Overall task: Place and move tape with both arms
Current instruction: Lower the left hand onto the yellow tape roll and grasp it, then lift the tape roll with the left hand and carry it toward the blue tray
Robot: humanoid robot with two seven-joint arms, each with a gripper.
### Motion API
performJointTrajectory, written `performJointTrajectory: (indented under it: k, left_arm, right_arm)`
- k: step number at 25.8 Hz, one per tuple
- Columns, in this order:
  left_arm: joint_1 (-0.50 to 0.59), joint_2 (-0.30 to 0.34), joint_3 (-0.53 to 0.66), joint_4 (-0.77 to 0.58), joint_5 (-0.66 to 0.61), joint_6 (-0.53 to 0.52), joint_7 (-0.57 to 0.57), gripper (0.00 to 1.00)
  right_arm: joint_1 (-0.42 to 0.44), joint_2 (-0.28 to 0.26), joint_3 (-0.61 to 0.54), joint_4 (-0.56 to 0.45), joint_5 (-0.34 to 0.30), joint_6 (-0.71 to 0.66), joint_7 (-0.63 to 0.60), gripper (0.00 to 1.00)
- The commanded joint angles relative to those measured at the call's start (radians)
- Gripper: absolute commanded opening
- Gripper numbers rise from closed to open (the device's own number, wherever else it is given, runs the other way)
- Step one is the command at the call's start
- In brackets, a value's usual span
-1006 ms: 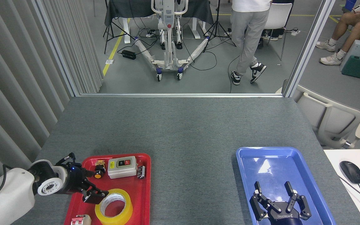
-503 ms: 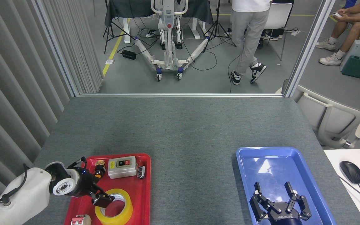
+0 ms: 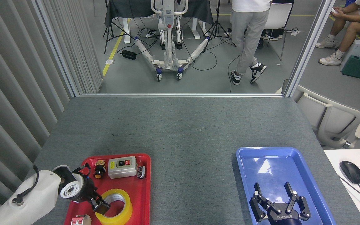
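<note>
Grey felt-like cloth covers the desk (image 3: 180, 125), which carries two trays along its near edge. Towards the near right corner lies the blue tray (image 3: 245, 162), and above its bare floor hangs the right pincer (image 3: 277, 190), its black fingers spread wide apart and gripping nothing. Towards the near left corner lies the red tray (image 3: 142, 200). At that tray's near end rests the tape (image 3: 125, 209), a yellow roll lying flat with its whitish core facing up. The left arm (image 3: 30, 200) comes in from the near left corner, and the left pincer (image 3: 101, 207) reaches down at the roll's left rim, one finger tip inside the core; whether its fingers are spread or pressed onto the roll I cannot tell. At the red tray's far end sit a grey switch box (image 3: 122, 167), a small black button part (image 3: 98, 172) to its left and a small dark cylinder (image 3: 141, 172) to its right.
</note>
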Motion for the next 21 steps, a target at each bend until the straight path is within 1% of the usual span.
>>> performJointTrajectory:
  k: [1, 3, 5, 6, 7, 9, 10, 11, 12, 14, 16, 21]
  left_arm:
    - [-0.003, -0.003, -0.002, 0.006, -0.024, 0.002, -0.042, 0.84]
    - [-0.004, -0.006, -0.002, 0.006, -0.024, 0.002, -0.044, 0.81]
    - [-0.003, -0.014, -0.002, 0.003, -0.021, 0.002, -0.048, 0.65]
    - [-0.003, -0.025, -0.002, 0.004, -0.012, 0.0, -0.048, 0.6]
    - [-0.001, -0.035, 0.0, 0.004, -0.009, -0.001, -0.05, 0.51]
    - [-0.001, -0.038, 0.0, -0.004, -0.002, -0.014, -0.052, 0.3]
    - [-0.001, -0.04, 0.001, -0.005, 0.004, -0.032, -0.053, 0.16]
    - [-0.004, -0.04, 0.006, -0.005, 0.01, -0.078, -0.053, 0.05]
    - [-0.007, -0.041, 0.012, 0.003, 0.013, -0.148, -0.053, 0.0]
    - [-0.024, -0.041, 0.016, 0.016, 0.016, -0.276, -0.053, 0.0]
    - [-0.067, -0.044, 0.015, 0.027, 0.016, -0.357, -0.053, 0.0]
    - [-0.088, -0.044, 0.024, 0.013, 0.019, -0.368, -0.053, 0.0]
  right_arm:
    - [0.0, 0.0, 0.0, 0.0, 0.002, 0.0, 0.001, 1.0]
    - [0.0, 0.0, 0.0, 0.002, 0.002, 0.0, 0.001, 1.0]
    - [0.0, 0.002, 0.002, 0.002, 0.0, 0.0, -0.001, 1.0]
    - [0.0, 0.002, 0.002, 0.002, 0.002, 0.0, -0.001, 1.0]
    - [0.0, 0.002, 0.002, 0.002, 0.0, 0.0, -0.001, 1.0]
    - [0.002, 0.002, 0.003, 0.002, 0.002, 0.0, 0.001, 1.0]
    - [0.002, 0.002, 0.003, 0.002, 0.002, 0.0, -0.001, 1.0]
    - [0.003, 0.002, 0.006, 0.002, 0.002, 0.0, 0.001, 1.0]
    - [0.003, 0.002, 0.008, 0.002, 0.0, 0.0, -0.001, 1.0]
    - [0.003, 0.002, 0.008, 0.002, 0.0, 0.0, -0.001, 1.0]
    - [0.003, 0.002, 0.011, 0.002, 0.002, 0.002, -0.001, 1.0]
    - [0.003, 0.0, 0.015, 0.002, 0.002, 0.002, -0.001, 1.0]
